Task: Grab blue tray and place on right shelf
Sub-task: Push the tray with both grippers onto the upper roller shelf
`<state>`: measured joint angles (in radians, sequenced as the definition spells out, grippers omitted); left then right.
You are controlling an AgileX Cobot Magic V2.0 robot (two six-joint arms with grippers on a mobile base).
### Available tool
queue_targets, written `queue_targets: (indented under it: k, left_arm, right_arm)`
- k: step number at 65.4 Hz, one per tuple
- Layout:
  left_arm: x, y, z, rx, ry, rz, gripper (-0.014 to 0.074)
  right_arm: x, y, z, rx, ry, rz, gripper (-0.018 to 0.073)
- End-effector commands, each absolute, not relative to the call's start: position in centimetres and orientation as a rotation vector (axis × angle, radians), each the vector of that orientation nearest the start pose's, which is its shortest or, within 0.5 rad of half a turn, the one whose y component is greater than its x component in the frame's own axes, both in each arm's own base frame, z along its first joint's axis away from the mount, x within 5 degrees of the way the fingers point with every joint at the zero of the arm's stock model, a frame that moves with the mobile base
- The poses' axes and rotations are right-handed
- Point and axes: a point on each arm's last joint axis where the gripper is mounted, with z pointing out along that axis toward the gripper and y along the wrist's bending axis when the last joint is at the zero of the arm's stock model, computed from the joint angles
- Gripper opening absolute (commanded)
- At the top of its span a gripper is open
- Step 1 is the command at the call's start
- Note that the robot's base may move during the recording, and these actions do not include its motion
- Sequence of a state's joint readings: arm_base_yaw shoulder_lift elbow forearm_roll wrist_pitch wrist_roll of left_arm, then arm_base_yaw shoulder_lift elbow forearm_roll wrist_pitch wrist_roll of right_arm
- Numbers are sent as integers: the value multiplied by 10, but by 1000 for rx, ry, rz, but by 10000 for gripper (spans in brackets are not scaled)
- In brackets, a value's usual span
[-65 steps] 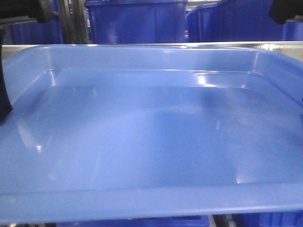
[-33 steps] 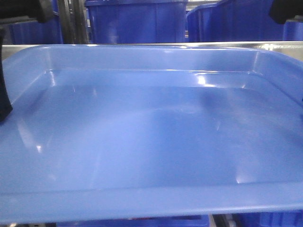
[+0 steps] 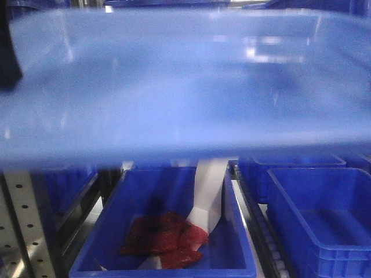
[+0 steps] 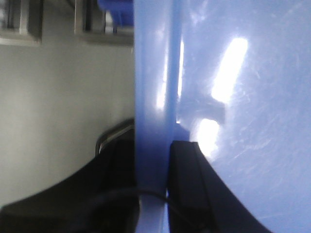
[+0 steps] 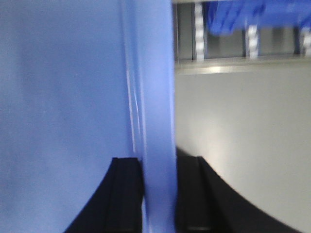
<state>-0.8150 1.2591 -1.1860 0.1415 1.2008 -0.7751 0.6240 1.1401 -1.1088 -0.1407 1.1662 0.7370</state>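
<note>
The blue tray (image 3: 185,87) fills the upper half of the front view, blurred and held level in the air. My left gripper (image 4: 153,170) is shut on the tray's left rim (image 4: 153,97), one finger on each side of the wall. My right gripper (image 5: 158,189) is shut on the tray's right rim (image 5: 153,97) the same way. A dark part of the left arm (image 3: 8,52) shows at the tray's left edge. A strip of the shelf's metal rail (image 5: 243,68) shows in the right wrist view.
Below the tray stand deep blue bins: one (image 3: 165,231) holds red packets (image 3: 165,240) and a white strip (image 3: 208,197), another (image 3: 319,220) sits at the right. A perforated metal post (image 3: 23,226) stands at lower left. Grey surface (image 4: 58,107) lies beside the tray.
The tray has risen in the front view, from filling the frame to its upper half only. The bins underneath have come into sight. Both grippers stay shut on its rims.
</note>
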Motion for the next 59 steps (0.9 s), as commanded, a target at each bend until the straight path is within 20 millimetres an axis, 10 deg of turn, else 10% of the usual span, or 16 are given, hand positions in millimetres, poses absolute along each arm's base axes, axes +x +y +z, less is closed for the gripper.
queue_targets:
  k: [1, 37, 59]
  left_arm:
    - [174, -169, 384, 133, 2589, -421, 2]
    - [298, -157, 444, 55, 2313, -387, 60]
    - [355, -156, 416, -22, 2281, -385, 188]
  right_arm:
    - [182, 121, 392, 93, 2509, 451, 219]
    - [313, 161, 444, 94, 2337, 434, 219]
    - [373, 165, 421, 160, 2337, 397, 220]
